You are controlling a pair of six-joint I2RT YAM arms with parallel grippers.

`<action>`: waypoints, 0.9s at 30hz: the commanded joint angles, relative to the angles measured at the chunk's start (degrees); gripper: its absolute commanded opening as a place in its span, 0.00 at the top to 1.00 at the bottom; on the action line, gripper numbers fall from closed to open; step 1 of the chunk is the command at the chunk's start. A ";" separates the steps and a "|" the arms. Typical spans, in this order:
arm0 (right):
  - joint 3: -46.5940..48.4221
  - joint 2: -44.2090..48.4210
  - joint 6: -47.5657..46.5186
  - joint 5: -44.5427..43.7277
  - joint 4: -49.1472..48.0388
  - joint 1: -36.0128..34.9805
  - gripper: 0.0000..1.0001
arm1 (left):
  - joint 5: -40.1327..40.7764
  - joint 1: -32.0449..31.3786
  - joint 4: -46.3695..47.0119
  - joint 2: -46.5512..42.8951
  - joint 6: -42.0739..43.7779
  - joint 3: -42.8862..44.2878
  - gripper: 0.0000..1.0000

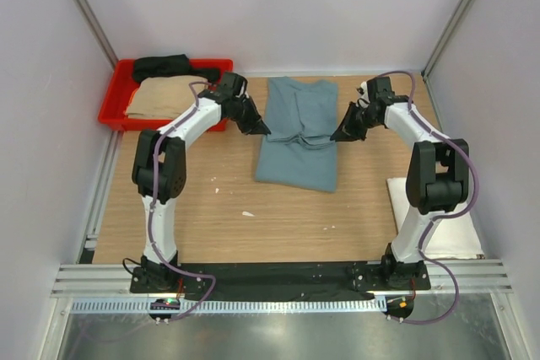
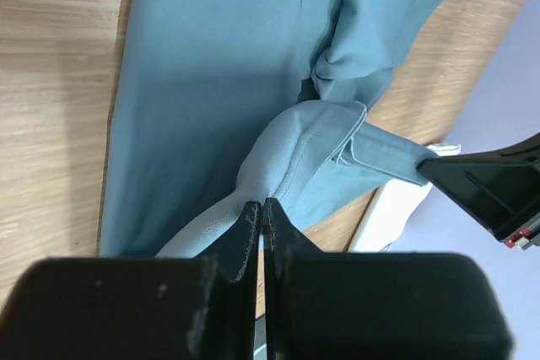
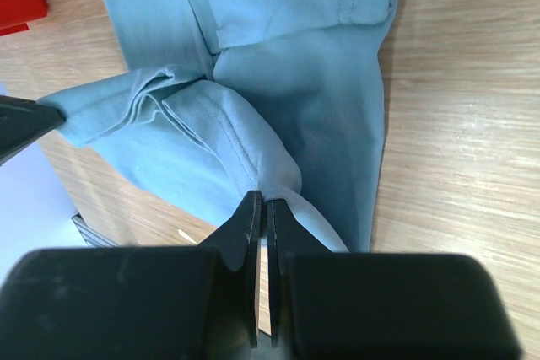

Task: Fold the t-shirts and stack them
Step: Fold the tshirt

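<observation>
Teal shirt (image 1: 295, 158) is spread on the table (image 1: 211, 208), its lifted fold pinched tight by the left gripper (image 1: 265, 131) and right gripper (image 1: 337, 136). Both sides should be carried level and together, so edges are kept square.

Soft, even light fell from above, leaving the overhead view bright, with only faint, soft-edged shadows on the wooden table (image 1: 211, 217). The metal sheet (image 1: 253, 339) at the near edge gave a dull glare. In the wrist views the teal-blue t-shirt (image 2: 211, 82) was sharp and well lit, while the left gripper (image 2: 261, 208) and right gripper (image 3: 261, 201) were dark, nearly featureless and slightly blurred.
</observation>
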State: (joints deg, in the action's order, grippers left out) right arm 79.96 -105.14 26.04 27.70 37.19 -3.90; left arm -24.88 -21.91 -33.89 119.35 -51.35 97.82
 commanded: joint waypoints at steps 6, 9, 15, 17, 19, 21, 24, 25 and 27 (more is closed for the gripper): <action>4.85 -3.22 0.23 2.09 -2.91 0.91 0.98 | -1.57 0.99 1.63 3.43 -1.20 3.51 1.00; 5.11 -4.36 0.41 2.00 -3.00 1.09 0.99 | -2.09 1.52 1.46 5.01 -1.12 4.39 1.00; 5.29 -5.69 0.59 1.30 -2.74 1.79 0.99 | -2.89 1.87 0.23 8.43 -0.59 6.76 1.00; 5.47 -6.39 0.59 1.21 -2.91 2.05 0.99 | -2.89 1.96 -0.56 9.14 -0.15 7.64 1.00; 6.08 -7.35 0.41 0.95 -2.56 2.14 0.98 | -2.80 1.96 -0.74 10.11 0.02 8.17 1.00; 6.34 -7.97 0.59 1.21 -2.74 2.23 0.99 | -2.80 2.05 -1.96 10.99 0.55 9.75 1.00; 7.31 -9.02 0.76 1.04 -2.56 2.23 0.98 | -2.10 2.05 -3.81 12.66 1.69 11.95 1.00; 7.40 -9.11 0.85 0.86 -2.82 2.23 0.98 | -2.01 2.05 -4.86 13.53 1.96 12.56 0.99; 8.27 -9.99 0.77 -0.36 -2.48 2.32 0.97 | -0.70 2.05 -6.44 14.33 2.92 15.10 0.93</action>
State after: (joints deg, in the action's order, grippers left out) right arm 85.03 -114.63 26.61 28.49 35.73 -2.00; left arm -26.04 -20.21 -37.60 132.62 -50.65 108.36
